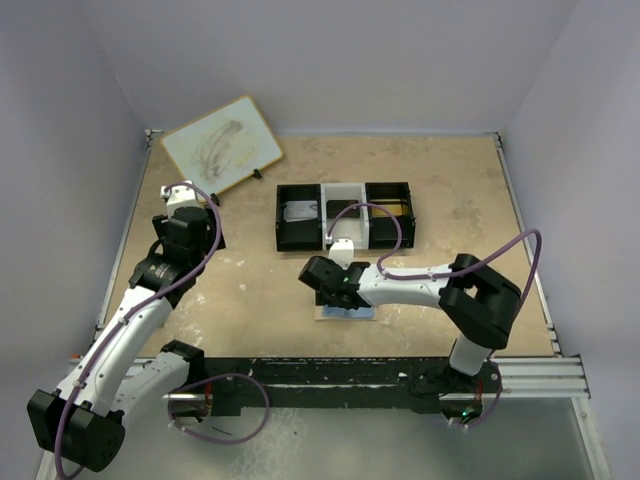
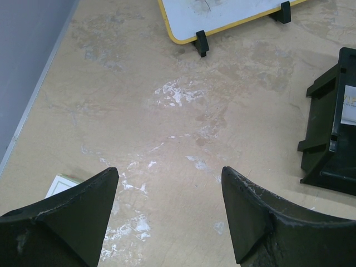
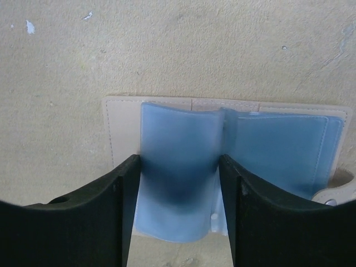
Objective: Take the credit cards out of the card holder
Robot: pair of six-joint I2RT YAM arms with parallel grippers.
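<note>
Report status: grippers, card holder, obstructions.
Left gripper open, idle over table. Right gripper straddling blue sleeve of card holder, grip unclear. Nothing blocking it.

Smooth translucent blue plastic card holder [image 3: 261,147]

My left arm angles forward on the left side, left gripper [image 2: 169,178] jaws spread wide, while my right arm folds across toward centre, right gripper [image 3: 178,161] pointing down at a slant, fingers part-way apart.
</note>
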